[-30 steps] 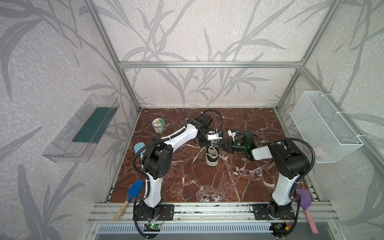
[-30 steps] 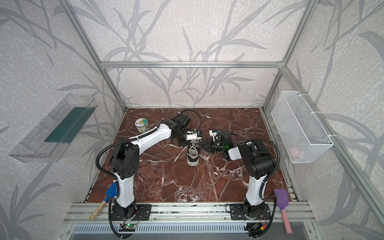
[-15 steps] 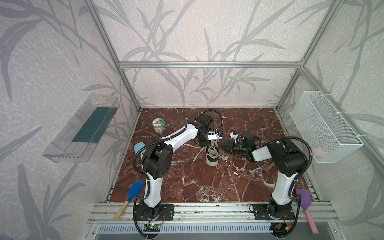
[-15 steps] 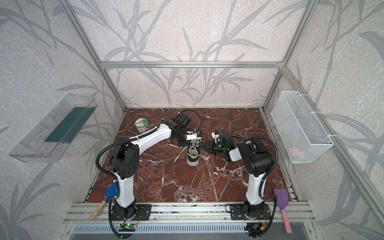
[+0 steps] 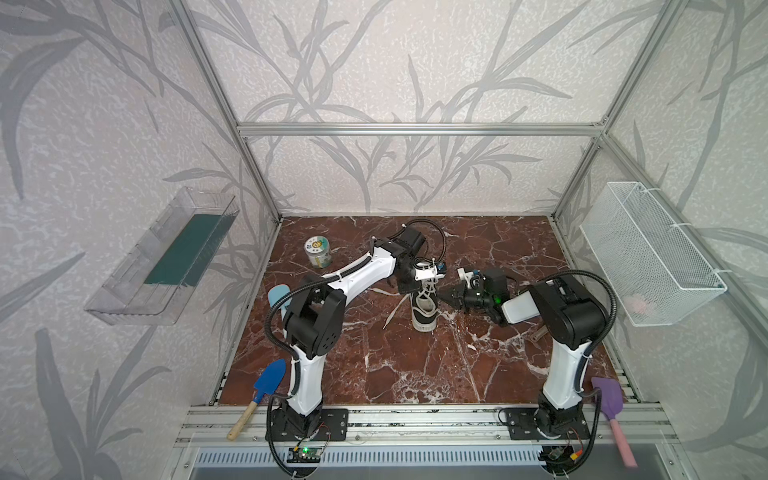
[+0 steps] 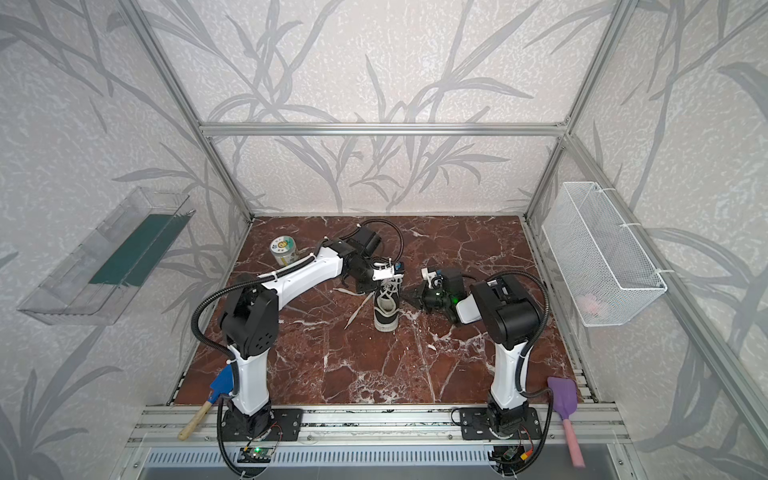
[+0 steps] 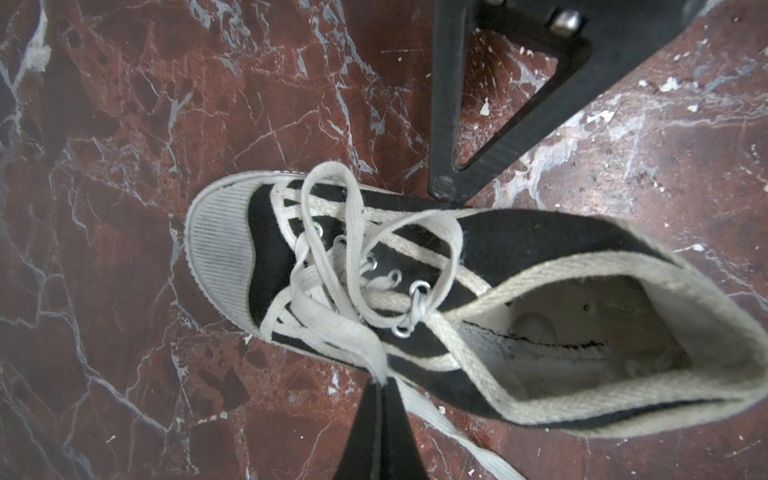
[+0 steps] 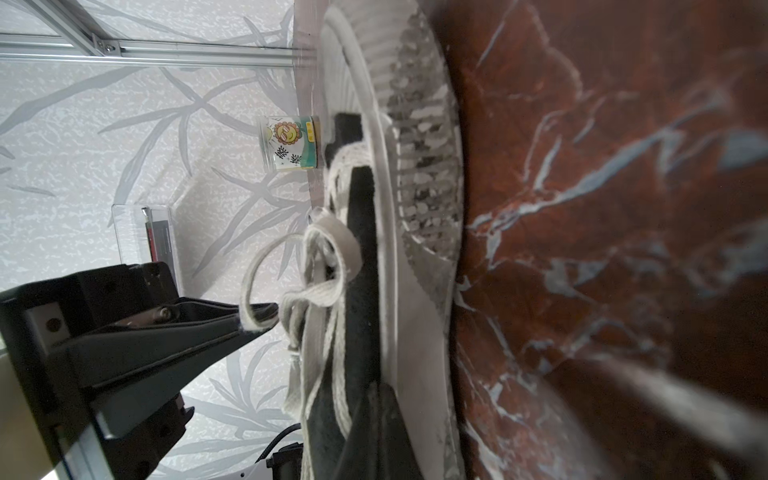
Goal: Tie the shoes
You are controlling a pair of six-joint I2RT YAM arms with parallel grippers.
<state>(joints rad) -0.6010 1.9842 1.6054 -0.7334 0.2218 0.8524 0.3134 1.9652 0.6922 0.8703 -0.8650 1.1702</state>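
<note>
The left gripper [image 7: 380,384] pinches a lace [image 7: 332,328], probably to loop it. The right gripper [image 7: 444,193], closed, sits against the sneaker [image 7: 540,241].

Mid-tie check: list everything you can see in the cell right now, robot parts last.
sneaker: one, black with white sole and toe cap, centre of the marble table
laces: white, loose over the eyelets, one end trailing on the table
tin: one, green and white, back left
trowel: one, blue with wooden handle, front left edge
utensil: one, pale blue, left edge
spatula: one, purple with pink handle, front right
basket: one, white wire, right wall
tray: one, clear, left wall
left hand: shut on laces
right hand: shut, tip at the sneaker's side
</note>
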